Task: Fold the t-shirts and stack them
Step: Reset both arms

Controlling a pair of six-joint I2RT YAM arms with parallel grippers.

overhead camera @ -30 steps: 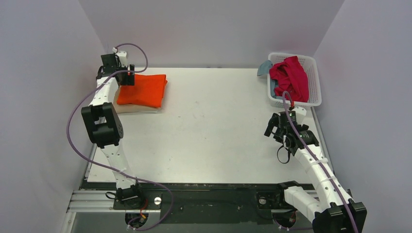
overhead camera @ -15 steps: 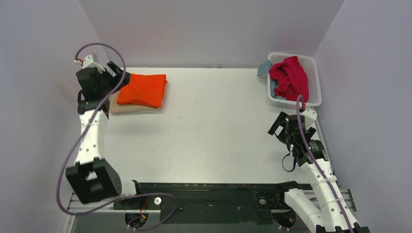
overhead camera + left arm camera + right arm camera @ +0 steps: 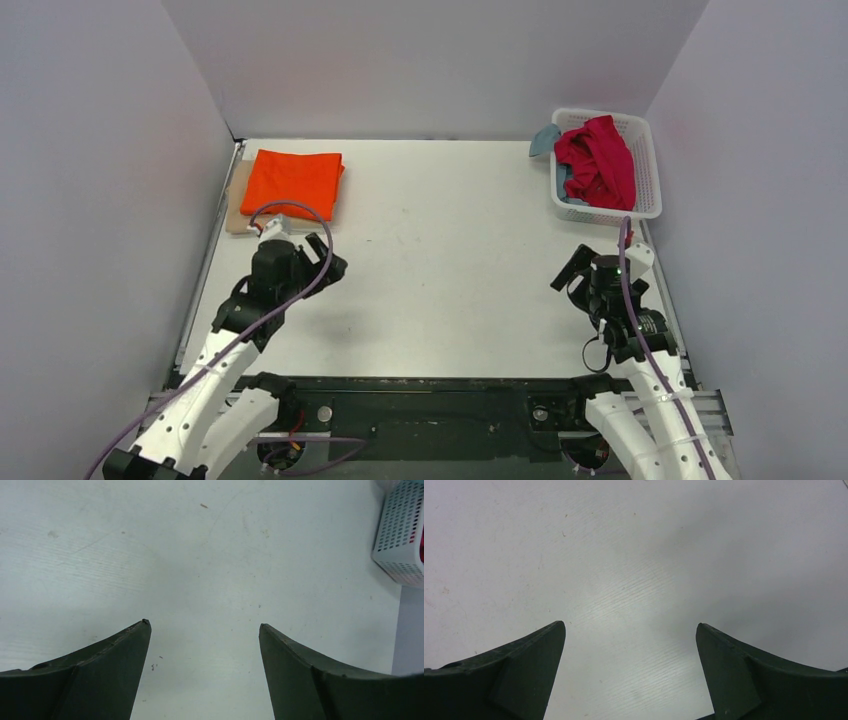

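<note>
Two sets of jaws gape wide and hold nothing: our left gripper [image 3: 202, 626] and right gripper [image 3: 630, 625] hover over the white desk [image 3: 450, 250]. We see the bright orange folded cloth t-shirt [image 3: 295, 183] stacked on a tan t-shirt [image 3: 237, 208] at the far-left corner, beyond the left gripper. A crimson cloth t-shirt [image 3: 598, 160] lies heaped in the white plastic lattice basket [image 3: 646, 150] at the far-right corner, beyond the right gripper.

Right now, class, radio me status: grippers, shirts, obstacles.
Left gripper and right gripper open, empty. Orange shirt folded on tan shirt; red shirt in basket. Nothing in the way.

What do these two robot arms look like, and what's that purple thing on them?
The left arm and right arm are white links with chunky black joints, a thin purple cable running along each. The left gripper and right gripper each have two dark, tapering fingers.
</note>
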